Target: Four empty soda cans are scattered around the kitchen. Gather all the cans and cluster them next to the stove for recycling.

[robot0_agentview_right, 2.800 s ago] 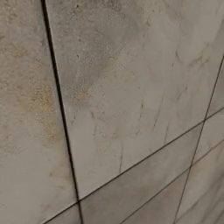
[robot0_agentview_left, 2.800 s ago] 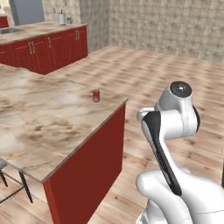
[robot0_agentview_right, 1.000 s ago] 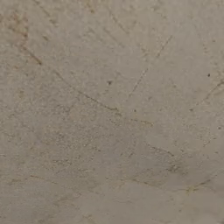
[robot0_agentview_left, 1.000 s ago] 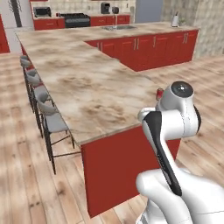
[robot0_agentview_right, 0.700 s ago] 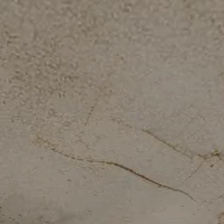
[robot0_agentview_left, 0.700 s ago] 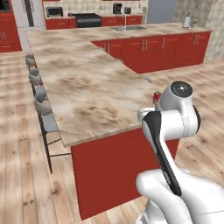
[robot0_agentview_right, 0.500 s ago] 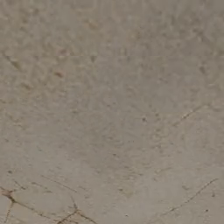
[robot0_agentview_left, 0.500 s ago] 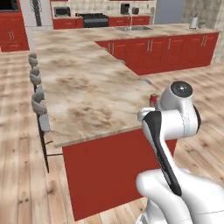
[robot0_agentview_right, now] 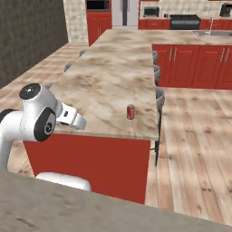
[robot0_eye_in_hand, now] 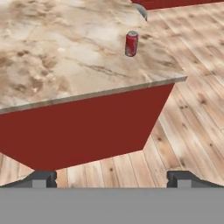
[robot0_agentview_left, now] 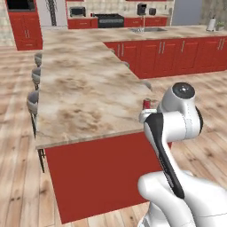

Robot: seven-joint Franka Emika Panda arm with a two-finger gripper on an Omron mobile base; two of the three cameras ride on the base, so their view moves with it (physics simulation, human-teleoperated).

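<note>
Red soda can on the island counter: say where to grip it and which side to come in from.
Grip the red soda can across the middle of its round body. It stands upright near the counter's end corner, apart from everything else, so a level approach from the open end looks best. The pincer is open, off the counter.

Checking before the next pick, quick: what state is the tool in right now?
Tool: open, jaws wide apart, holding nothing; the red soda can stands apart on the counter.
</note>
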